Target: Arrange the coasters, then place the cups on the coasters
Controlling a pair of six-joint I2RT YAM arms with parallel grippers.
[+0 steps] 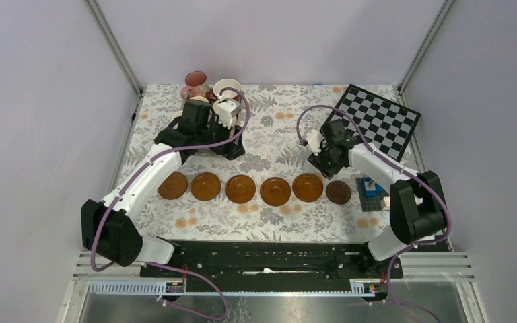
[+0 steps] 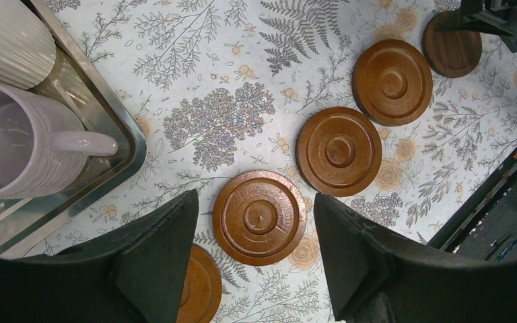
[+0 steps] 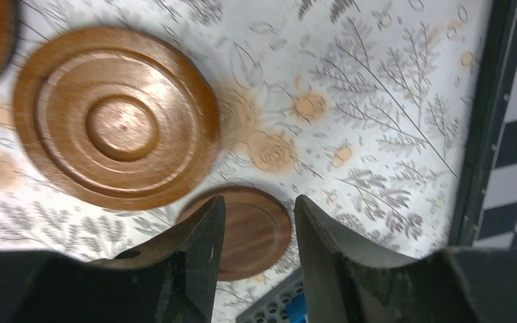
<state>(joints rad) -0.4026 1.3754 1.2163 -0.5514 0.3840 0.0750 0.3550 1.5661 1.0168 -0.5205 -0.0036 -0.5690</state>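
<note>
Six brown coasters lie in a row across the table, from the leftmost coaster [image 1: 172,186] to the darker, smaller coaster [image 1: 338,192] at the right end. My left gripper [image 1: 209,149] hovers open behind the row, and a ringed coaster [image 2: 259,217] shows below between its fingers. Beside it a lilac cup [image 2: 20,141] and a white ribbed cup [image 2: 10,40] stand in the metal tray [image 2: 108,114]. A pink cup [image 1: 195,84] and a white cup [image 1: 227,87] show at the back. My right gripper [image 3: 259,208] is open and empty above the dark coaster [image 3: 256,232].
A checkerboard [image 1: 380,118] lies at the back right. A grey plate with blue bricks [image 1: 373,188] sits just right of the dark coaster. The left arm hides most of the tray and the other cups in the top view.
</note>
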